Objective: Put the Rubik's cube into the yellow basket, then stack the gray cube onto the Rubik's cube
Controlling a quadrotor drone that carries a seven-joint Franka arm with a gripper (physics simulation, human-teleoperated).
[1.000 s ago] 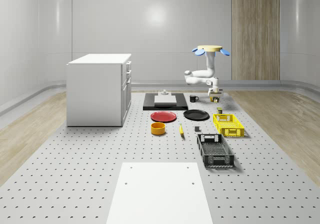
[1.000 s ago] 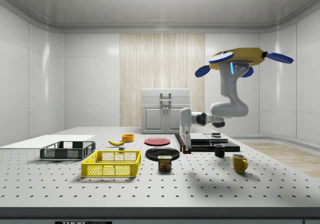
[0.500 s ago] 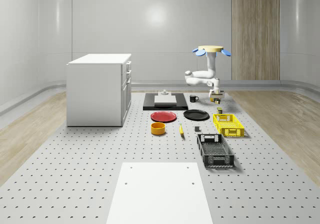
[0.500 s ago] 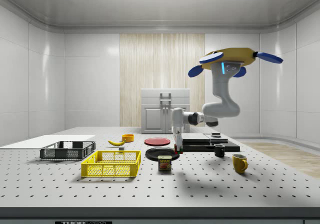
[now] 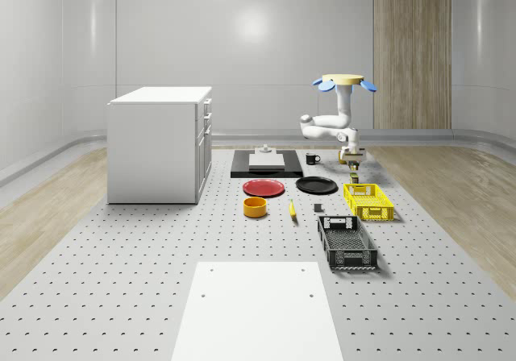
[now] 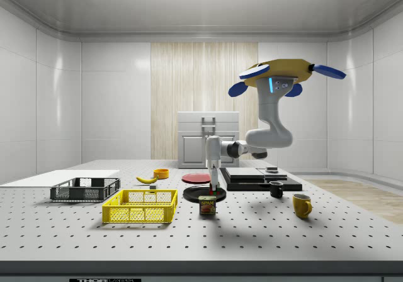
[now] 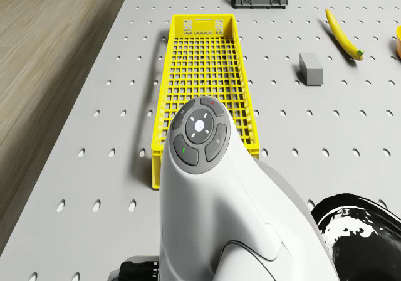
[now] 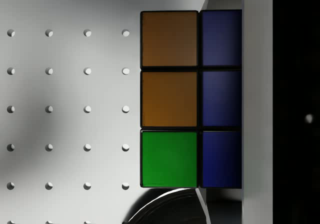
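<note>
- Whole-scene view: your drone [image 5: 343, 81] hovers above the far right part of the perforated desk [image 5: 121, 272], with the arm bent down so the gripper [image 5: 353, 164] hangs just beyond the far end of the yellow basket [image 5: 368, 201]. A small dark block sits between the fingers; at this range you cannot tell how they grip it. The gray cube [image 5: 318, 209] lies on the desk between the banana [image 5: 292, 209] and the yellow basket, and the black crate [image 5: 347, 242] sits nearer the camera.
- Side view: the gripper [image 6: 214, 187] hangs low over the black plate [image 6: 204, 194], just behind the meat can [image 6: 207, 205], and well to the right of the yellow basket [image 6: 141, 206]. The white cabinet [image 6: 208, 140] stands at the back wall with its wood panel.
- Drone view: the arm's wrist covers the near end of the yellow basket [image 7: 203, 55]; the gray cube [image 7: 311, 68] rests beside it.
- Wrist view: you see the Rubik's cube [image 8: 191, 99] pinched close against a finger's pale pad [image 8: 257, 104], orange, green and blue tiles facing you, above the holed desk.
</note>
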